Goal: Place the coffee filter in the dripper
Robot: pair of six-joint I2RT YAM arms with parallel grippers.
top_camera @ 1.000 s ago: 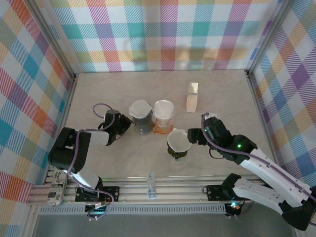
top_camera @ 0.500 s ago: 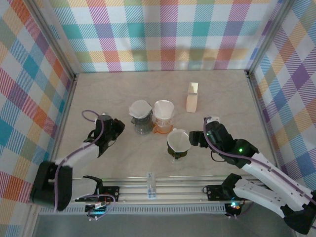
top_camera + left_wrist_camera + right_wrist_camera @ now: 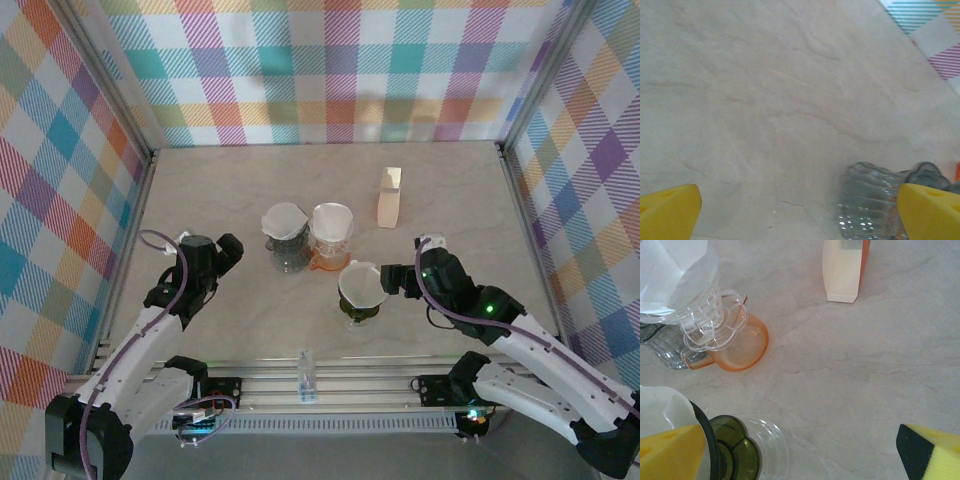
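Observation:
Three drippers stand mid-table, each with a white paper filter in it: a grey glass dripper, a clear dripper on an orange base, and a dark green dripper. The filter in the green dripper sits tilted. My left gripper is open, left of the grey dripper and apart from it. My right gripper is open just right of the green dripper, with the edge of that dripper reaching in between its fingers.
A cream filter holder stands upright behind the drippers at the back right. Plaid walls close in the table on three sides. Bare table lies to the far left and the far right.
My left arm has drawn back to the left and toward the near edge, away from the grey dripper. The right arm has barely shifted.

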